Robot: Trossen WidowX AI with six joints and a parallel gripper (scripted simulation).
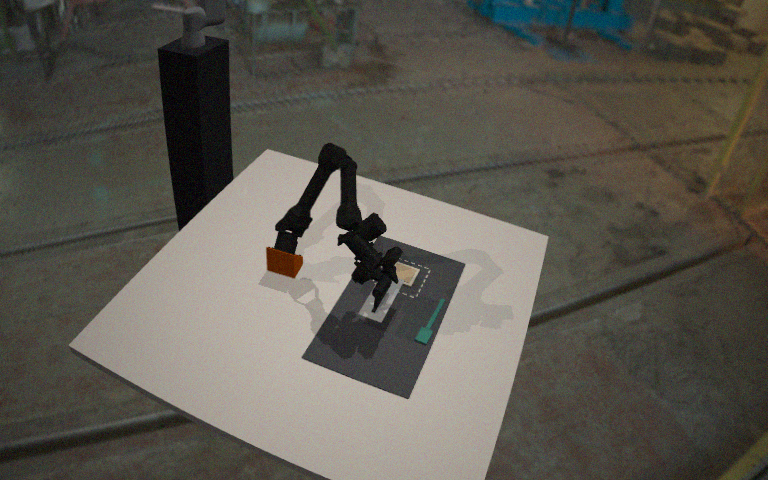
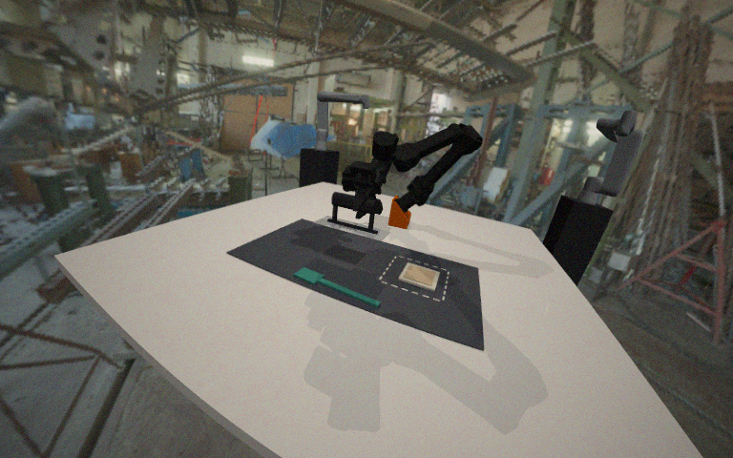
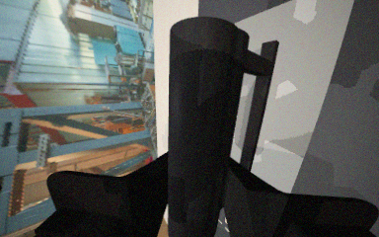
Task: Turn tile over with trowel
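Observation:
The tile (image 1: 408,275) (image 2: 420,275) lies flat on the dark mat (image 1: 390,373) (image 2: 465,318), inside the dashed outline (image 1: 429,273) (image 2: 413,292). Its upward face is plain tan with a pale rim; the underside is hidden. My gripper (image 2: 364,200) (image 3: 197,151) is shut on the black handle of the trowel (image 2: 342,202) (image 3: 202,99). The trowel's pale flat blade (image 1: 370,311) (image 3: 321,54) hangs raised, with a black bar along it. In the exterior view it is behind and left of the tile, with a visible gap. The arm hides part of the outline in the top view.
A green spatula (image 1: 428,326) (image 2: 345,289) lies near the mat's long edge, beside the outline. An orange block (image 1: 283,262) (image 2: 399,214) is at the arm's base on the pale table (image 1: 198,339) (image 2: 216,334). Dark posts stand beyond the table.

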